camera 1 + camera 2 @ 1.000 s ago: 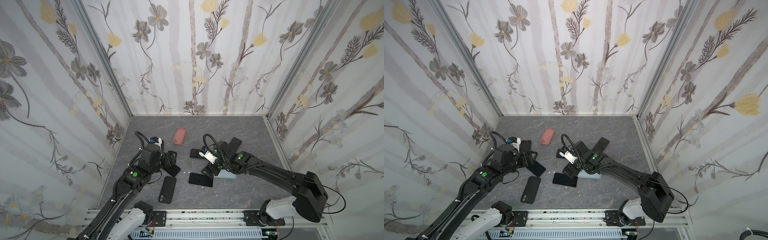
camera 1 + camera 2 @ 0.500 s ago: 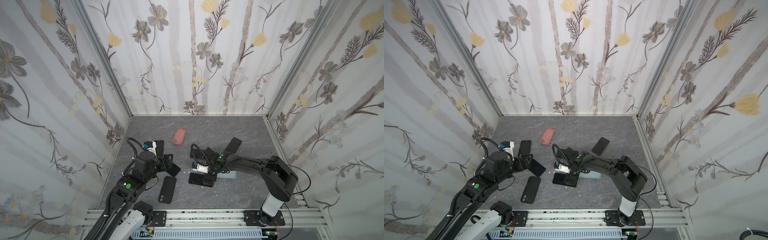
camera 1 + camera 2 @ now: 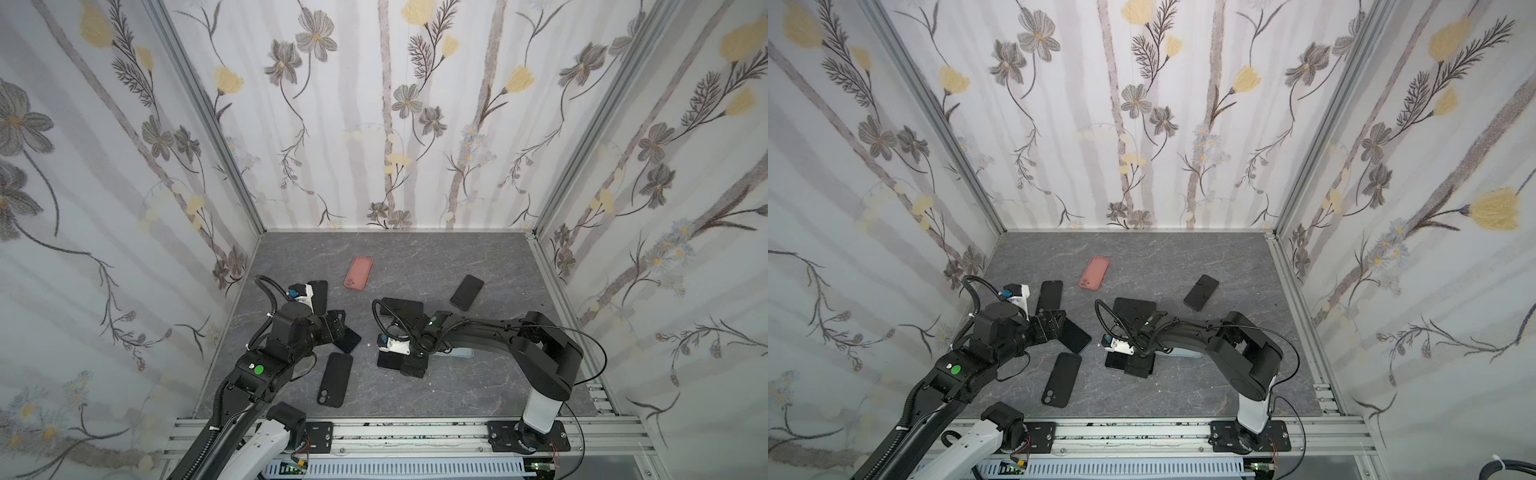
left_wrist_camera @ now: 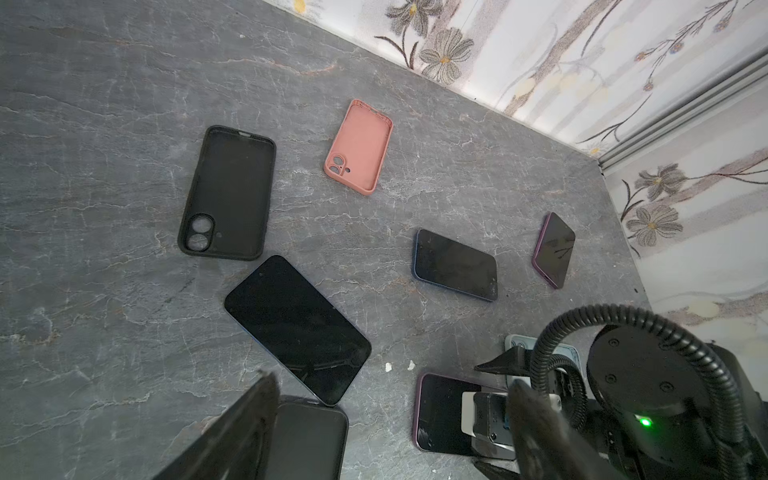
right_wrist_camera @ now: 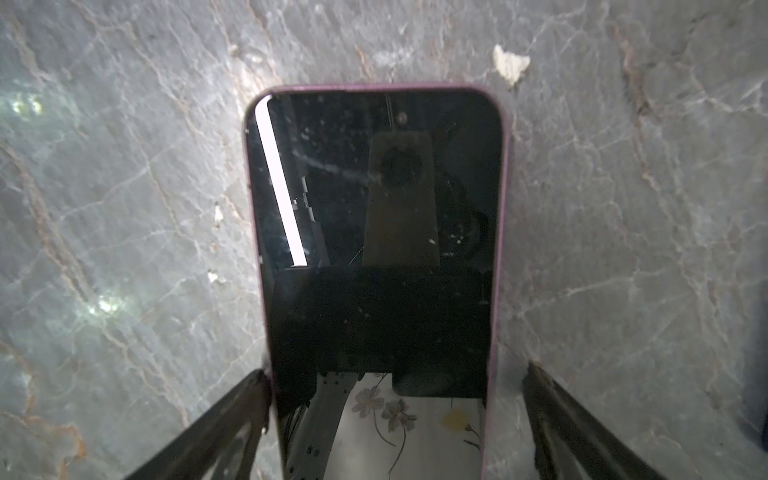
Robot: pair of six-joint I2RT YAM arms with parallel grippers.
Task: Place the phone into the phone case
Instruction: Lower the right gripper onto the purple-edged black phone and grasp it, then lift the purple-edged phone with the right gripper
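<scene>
Newly, right gripper [image 5: 395, 370] apparently astride phone [image 5: 374, 187]

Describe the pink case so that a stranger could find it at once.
Look at the grey table, toward the back wall. The pink case lies flat there, touching nothing. Nothing else on the table is pink; its nearest neighbour is a black case.

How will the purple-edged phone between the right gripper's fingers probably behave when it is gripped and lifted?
Probably stiff: the purple-edged phone is a flat slab. Its glossy screen shows clear reflections, so the face is likely slippery. It lies flat on the table, so a push should slide it.
</scene>
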